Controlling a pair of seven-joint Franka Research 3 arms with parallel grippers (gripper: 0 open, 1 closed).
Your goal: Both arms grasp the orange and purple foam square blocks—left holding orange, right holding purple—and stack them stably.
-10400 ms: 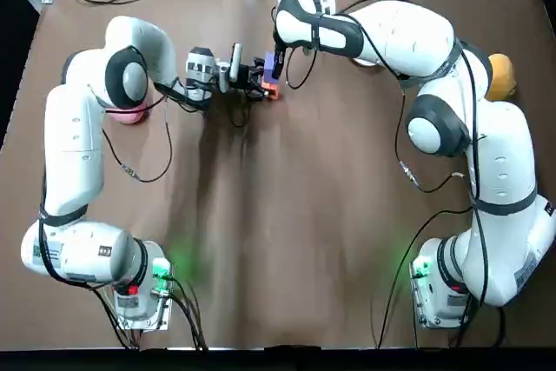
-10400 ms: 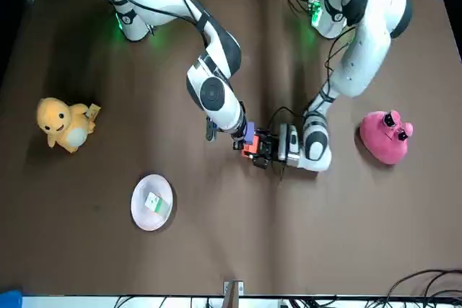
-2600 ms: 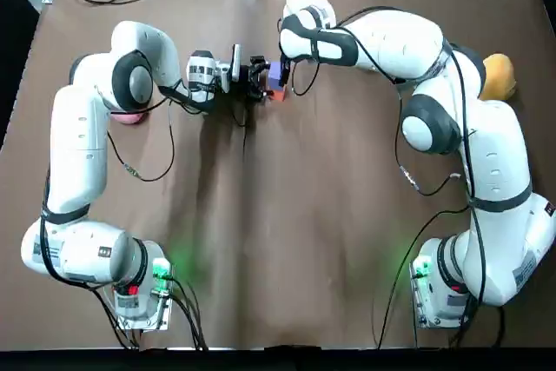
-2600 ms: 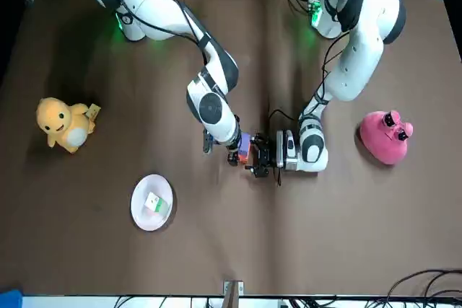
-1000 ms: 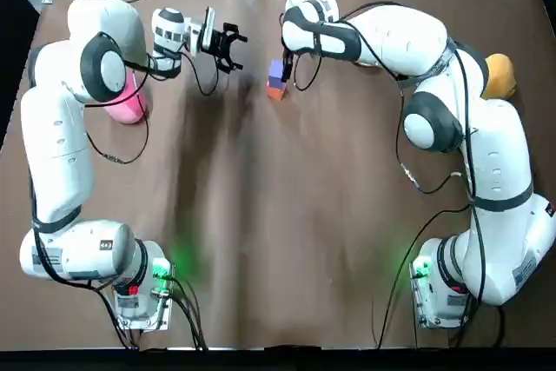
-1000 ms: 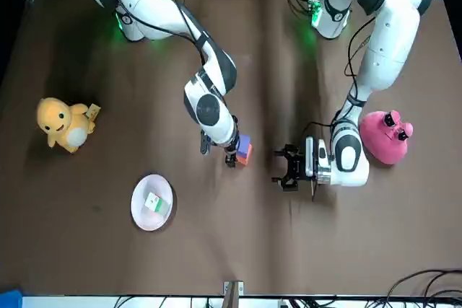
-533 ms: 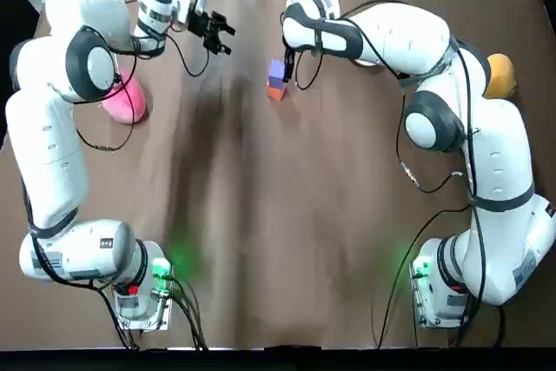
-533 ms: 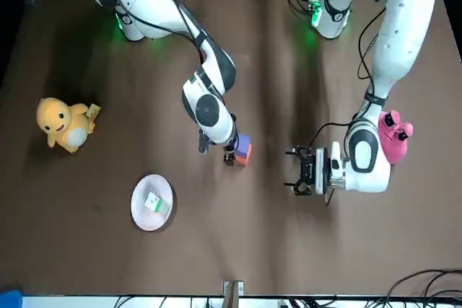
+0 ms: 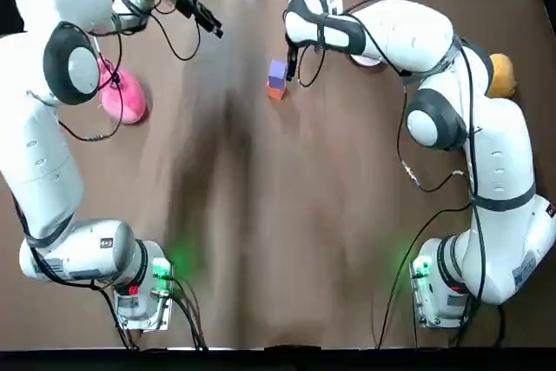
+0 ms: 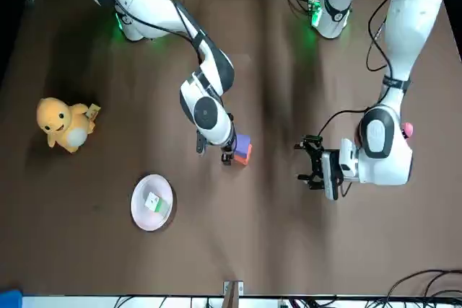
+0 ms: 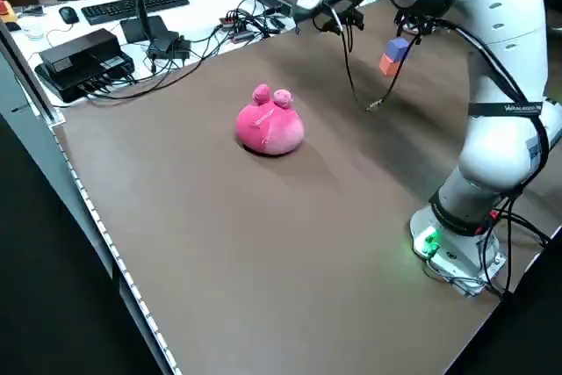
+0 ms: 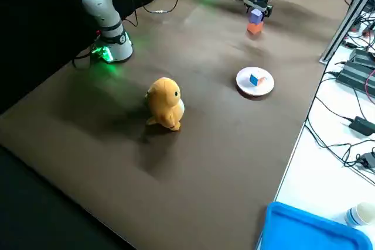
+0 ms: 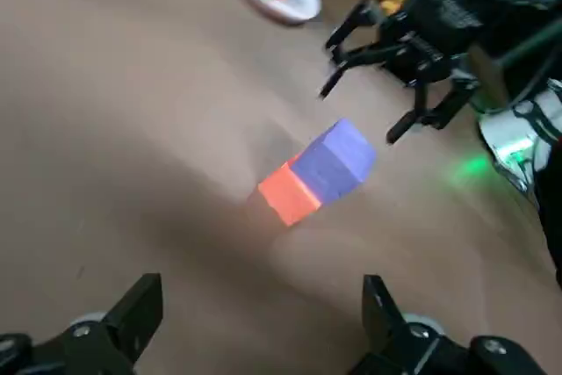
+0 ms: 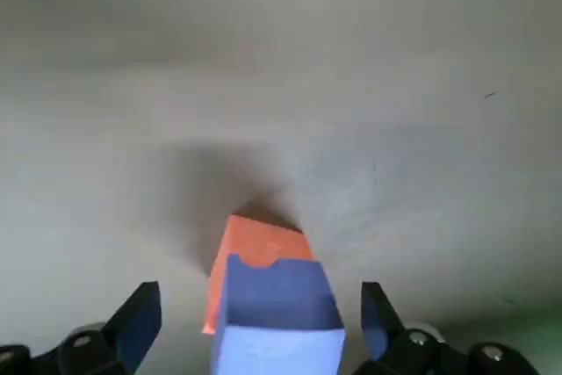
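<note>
Obs., nearest first. The orange block [image 9: 276, 90] sat on the bench [image 9: 287, 215] at mid-width in its far half, with the purple block [image 9: 277, 70] on top of it. Faces were roughly aligned, and no lean showed in the side views.

Your right hand [image 14: 261, 292] hung directly over the stack. Its fingers stood apart on either side of the purple block, with clear gaps, so nothing was gripped.

Farther out, your left hand [image 10: 302, 161] had swung away toward the far left edge of the bench. It was short of the pink toy [image 9: 122, 97] and well apart from the blocks, fingers spread and empty.

Change: seconds before, both hands were closed in on the blocks at the same spot. Since then you released with the left and carried it steadily farther off. The stack did not shift as it went.

Reading: the stack appeared to stand unsupported, so the placing looked done. What remained was lifting your right hand straight off. Judged risk: a sideways exit could clip the purple block, and foam that light would likely topple.
</note>
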